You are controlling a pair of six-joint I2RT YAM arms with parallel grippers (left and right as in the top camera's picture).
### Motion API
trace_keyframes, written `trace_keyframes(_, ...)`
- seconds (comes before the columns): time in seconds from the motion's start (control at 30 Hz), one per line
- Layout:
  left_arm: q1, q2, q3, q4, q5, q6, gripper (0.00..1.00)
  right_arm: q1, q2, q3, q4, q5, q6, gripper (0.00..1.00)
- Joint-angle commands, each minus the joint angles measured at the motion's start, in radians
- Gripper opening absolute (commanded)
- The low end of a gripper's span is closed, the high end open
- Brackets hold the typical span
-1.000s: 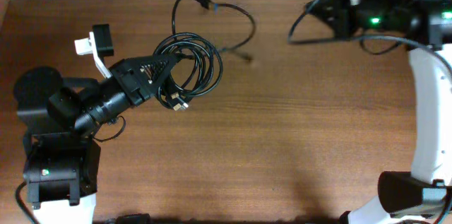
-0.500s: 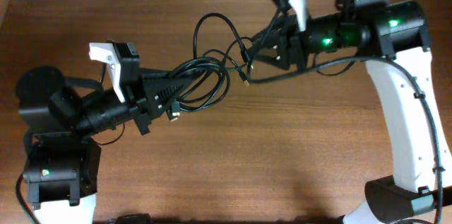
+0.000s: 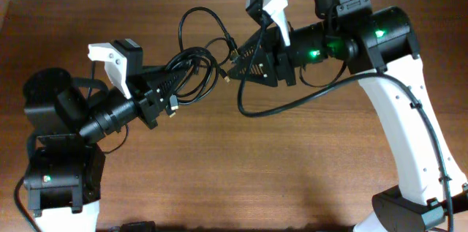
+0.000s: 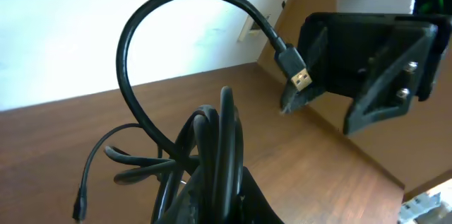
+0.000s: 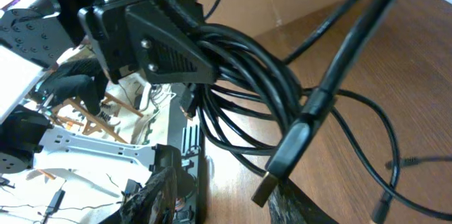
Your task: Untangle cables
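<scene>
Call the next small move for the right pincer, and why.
Probably close the right pincer on the USB plug. It sits between the open jaws, at one cable's free end, while the left pincer clamps the cable bundle; gripping it should let that end be drawn out.

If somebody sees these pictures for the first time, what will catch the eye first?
First, the thick bundle of black cables, clamped in the left gripper over the left half of the table. Next, one cord arches out of it, and its gold-tipped plug hangs right beside a finger of the open right gripper.
</scene>
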Motion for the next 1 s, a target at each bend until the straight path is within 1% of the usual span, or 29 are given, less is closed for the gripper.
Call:
trace_keyframes(0.0, 0.003, -0.008, 0.018, 0.006, 0.003, -0.077, 0.01, 0.006, -0.004, 0.008, 0.053, 0.01, -0.008, 0.52)
trace_keyframes(0.07, 0.002, -0.008, 0.018, 0.017, 0.072, -0.092, 0.01, 0.006, -0.003, 0.008, 0.055, 0.1, -0.008, 0.57)
trace_keyframes(0.1, 0.002, -0.008, 0.018, 0.032, 0.092, -0.123, 0.01, 0.006, -0.003, 0.008, 0.055, 0.103, -0.008, 0.58)
trace_keyframes(0.23, 0.002, -0.008, 0.018, 0.148, 0.179, -0.228, 0.02, 0.006, -0.003, 0.008, 0.053, 0.103, -0.008, 0.65)
trace_keyframes(0.37, 0.002, -0.008, 0.018, 0.16, 0.182, -0.235, 0.03, 0.006, -0.003, 0.008, 0.053, 0.103, -0.008, 0.65)
trace_keyframes(0.4, 0.002, -0.008, 0.018, 0.16, 0.182, -0.235, 0.02, 0.006, -0.003, 0.008, 0.053, 0.103, -0.008, 0.66)
trace_keyframes(0.47, 0.002, -0.008, 0.018, 0.16, 0.182, -0.235, 0.03, 0.006, -0.003, 0.008, 0.061, 0.103, -0.008, 0.68)
trace_keyframes(0.53, -0.001, -0.006, 0.018, 0.165, 0.181, -0.327, 0.0, 0.006, -0.003, 0.008, 0.082, 0.102, -0.008, 0.7)
trace_keyframes(0.57, -0.008, -0.004, 0.018, 0.168, 0.169, -0.396, 0.0, 0.006, -0.003, 0.008, 0.092, 0.102, -0.008, 0.7)
trace_keyframes(0.67, -0.045, 0.008, 0.018, 0.221, 0.151, -0.533, 0.0, 0.006, -0.003, 0.008, 0.108, 0.065, -0.008, 0.7)
trace_keyframes(0.73, -0.073, 0.024, 0.018, 0.266, 0.151, -0.558, 0.0, 0.006, -0.003, 0.008, 0.113, 0.047, -0.008, 0.69)
trace_keyframes(0.77, -0.093, 0.034, 0.018, 0.282, 0.151, -0.568, 0.0, 0.007, -0.003, 0.008, 0.113, 0.046, -0.008, 0.57)
trace_keyframes(0.8, -0.11, 0.045, 0.018, 0.296, 0.151, -0.568, 0.0, 0.007, -0.002, 0.008, 0.113, 0.046, -0.008, 0.15)
trace_keyframes(0.83, -0.117, 0.055, 0.018, 0.298, 0.151, -0.568, 0.0, 0.007, -0.002, 0.008, 0.113, 0.046, -0.008, 0.04)
trace_keyframes(0.87, -0.117, 0.063, 0.018, 0.298, 0.153, -0.568, 0.05, 0.007, -0.002, 0.008, 0.113, 0.046, -0.008, 0.04)
trace_keyframes(0.93, -0.117, 0.068, 0.018, 0.298, 0.156, -0.567, 0.34, 0.007, -0.002, 0.008, 0.113, 0.047, -0.008, 0.04)
trace_keyframes(0.97, -0.116, 0.068, 0.018, 0.298, 0.156, -0.567, 0.38, 0.007, -0.002, 0.008, 0.115, 0.047, -0.008, 0.04)
